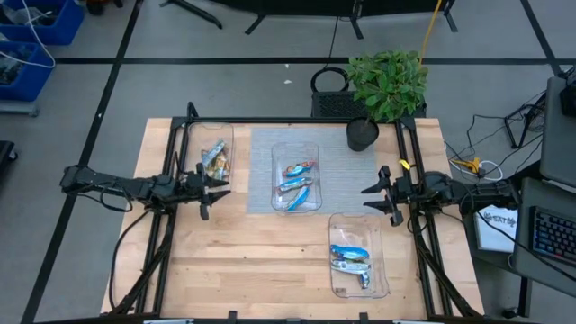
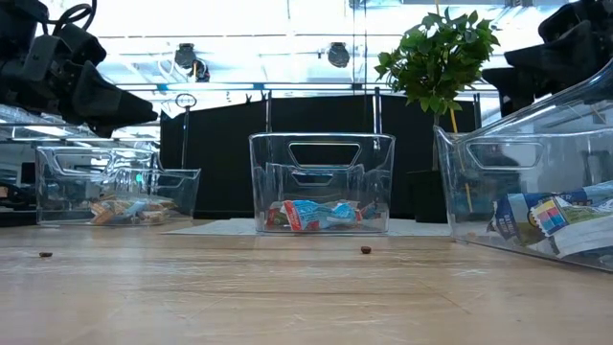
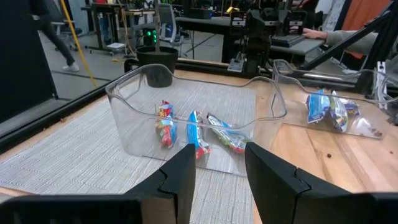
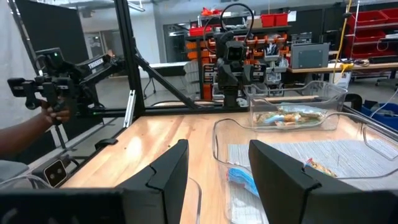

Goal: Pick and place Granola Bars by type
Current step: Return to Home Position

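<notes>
The granola bars lie in three clear trays. Tan-gold bars (image 1: 214, 158) fill the far left tray (image 1: 214, 135). Blue and red bars (image 1: 299, 178) lie in the middle tray (image 1: 297, 148) on a grey mat (image 1: 261, 171). Blue and silver bars (image 1: 351, 259) lie in the near right tray (image 1: 358, 225). My left gripper (image 1: 216, 187) hovers open at the near end of the left tray, facing the middle tray's bars (image 3: 199, 132). My right gripper (image 1: 378, 193) hovers open to the right of the middle tray. Nothing is between either pair of fingers.
A potted plant (image 1: 387, 85) stands at the table's far right, behind the mat. Black frame rails (image 1: 171, 225) run along both table sides. Bare wood lies at the near left (image 1: 252, 261). Beyond the table a person's hand (image 4: 56, 112) holds a device.
</notes>
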